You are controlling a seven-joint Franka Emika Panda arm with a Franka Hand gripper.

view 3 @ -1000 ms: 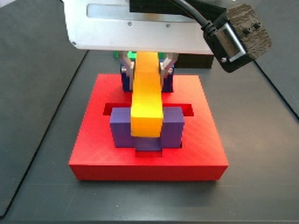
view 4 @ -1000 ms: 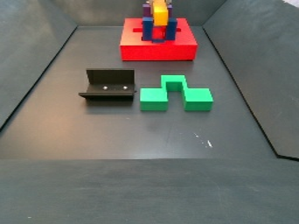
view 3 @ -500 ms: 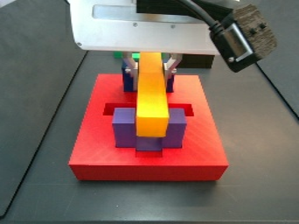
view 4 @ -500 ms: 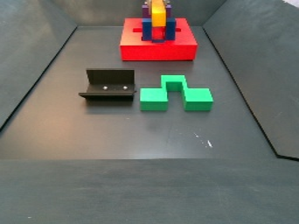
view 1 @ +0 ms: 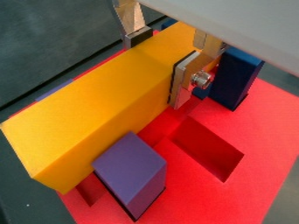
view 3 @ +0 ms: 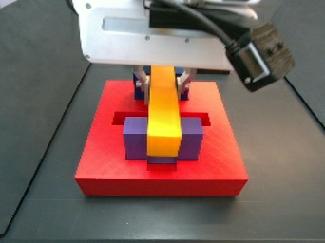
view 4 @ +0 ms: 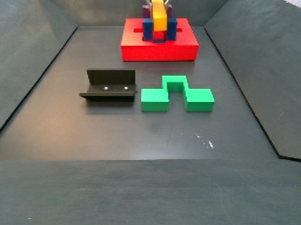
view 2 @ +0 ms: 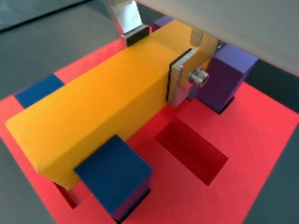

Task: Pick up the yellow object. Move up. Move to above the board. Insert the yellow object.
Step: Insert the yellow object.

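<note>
The yellow object (view 3: 162, 109) is a long orange-yellow bar lying lengthwise over the middle of the board (view 3: 102, 161), its near end between two purple posts (view 3: 132, 142). My gripper (view 3: 162, 81) holds its middle from above, shut on the bar. In both wrist views the silver fingers (view 1: 184, 80) (view 2: 181, 77) press the bar's sides (view 1: 100, 114) (view 2: 105, 105). The gripper (view 1: 162, 61) (view 2: 159, 59) is over the red board (view 1: 263, 131) (view 2: 263, 131). In a side view the bar (view 4: 157, 16) shows small above the board (view 4: 141, 51) at the far end.
A purple post (view 1: 131, 171) and a blue post (view 1: 239, 74) stand beside the bar, with an open recessed slot (view 1: 211, 149) next to it. A dark fixture (view 4: 106, 86) and a green notched block (view 4: 177, 94) sit on the dark floor, well away from the board.
The gripper has lowered the yellow bar; its near end has sunk further between the purple posts and is still held above the board.
</note>
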